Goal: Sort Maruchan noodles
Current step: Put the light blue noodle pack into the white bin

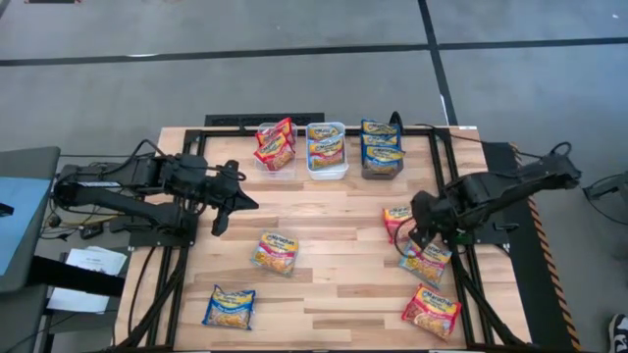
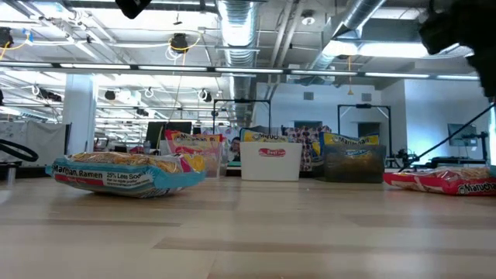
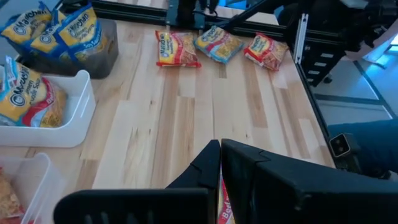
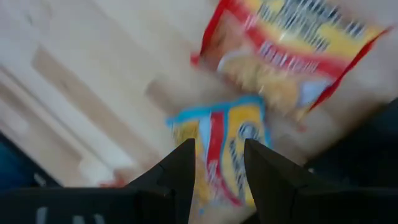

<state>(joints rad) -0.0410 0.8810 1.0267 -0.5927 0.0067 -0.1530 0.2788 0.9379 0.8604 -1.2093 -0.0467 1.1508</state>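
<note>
Right wrist view blurred; light blue packet (image 4: 221,152) runs under the dark fingers (image 4: 177,174), lower end hidden, print unreadable. Left wrist view: a light blue packet (image 3: 225,205) mostly covered by that arm's own gripper. Low view: red packet (image 2: 446,180) cut by the frame edge.

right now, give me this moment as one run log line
left gripper: shut, empty, above table | right gripper: open over light blue noodle packet | three bins: partly filled
</note>
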